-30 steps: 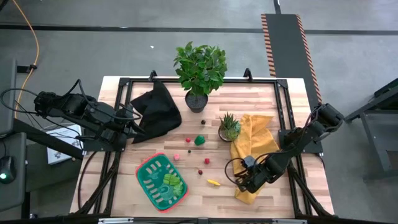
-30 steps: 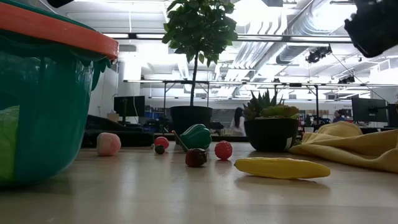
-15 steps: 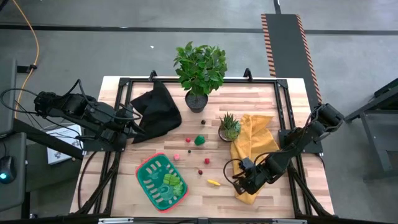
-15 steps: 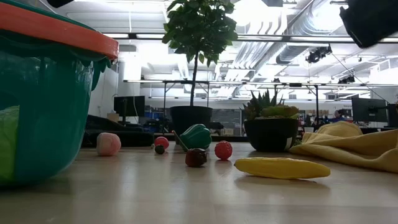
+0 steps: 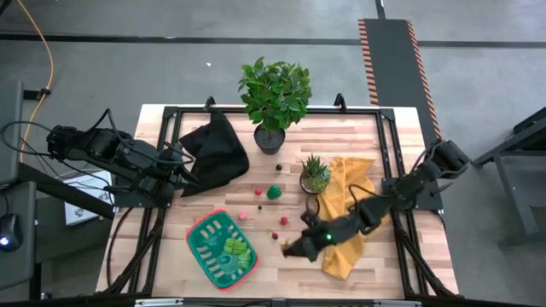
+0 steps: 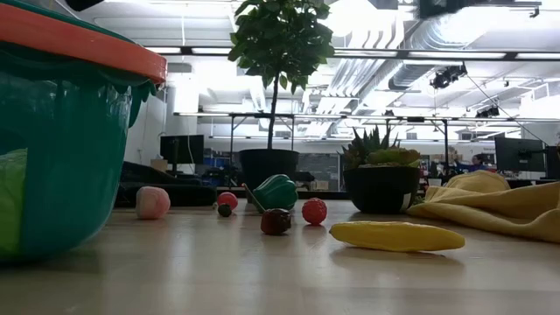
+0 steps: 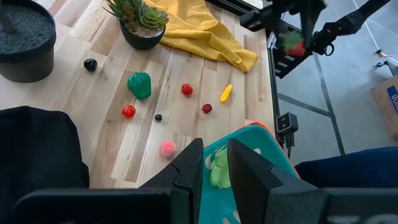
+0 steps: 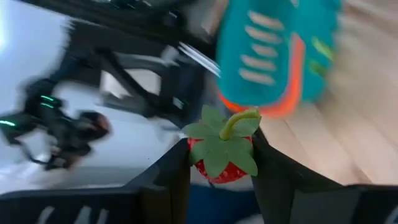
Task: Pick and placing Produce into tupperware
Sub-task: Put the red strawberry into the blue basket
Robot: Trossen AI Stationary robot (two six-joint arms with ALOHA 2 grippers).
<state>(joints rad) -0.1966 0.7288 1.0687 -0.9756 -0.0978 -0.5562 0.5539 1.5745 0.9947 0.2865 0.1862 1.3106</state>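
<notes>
My right gripper [image 5: 292, 248] hangs over the table's near middle, right of the tupperware [image 5: 223, 247], and is shut on a red toy strawberry [image 8: 217, 169] with a green leafy cap. The tupperware is green with a red rim and holds a green leafy piece [image 5: 238, 249]. The other produce lies on the wood: a green pepper [image 5: 274, 193], red pieces [image 5: 258, 192] [image 5: 283, 221], a pink one [image 5: 242, 215], a dark one [image 5: 275, 234] and a yellow one [image 6: 396, 235]. My left gripper [image 7: 214, 165] waits nearly shut by the black cloth [image 5: 215, 153]. My right gripper pinches the strawberry by its red sides [image 8: 198, 163] between the two fingers [image 8: 171, 171]. The leafy cap and stem [image 8: 235, 121] face the wrist camera. The strawberry is lifted clear of the table, as the left wrist view shows [image 7: 292, 42].
A large leafy potted plant [image 5: 275, 95] stands at the far edge. A small spiky potted plant [image 5: 315, 174] sits next to the yellow cloth [image 5: 348, 205] on the right. The black cloth covers the far left. Bare wood lies between the tupperware and the yellow cloth.
My right gripper has swung from above the yellow cloth toward the table's left, toward the tupperware, carrying the strawberry. It now hangs over the spot where the yellow piece lies. The left arm and the loose produce have stayed where they were.
</notes>
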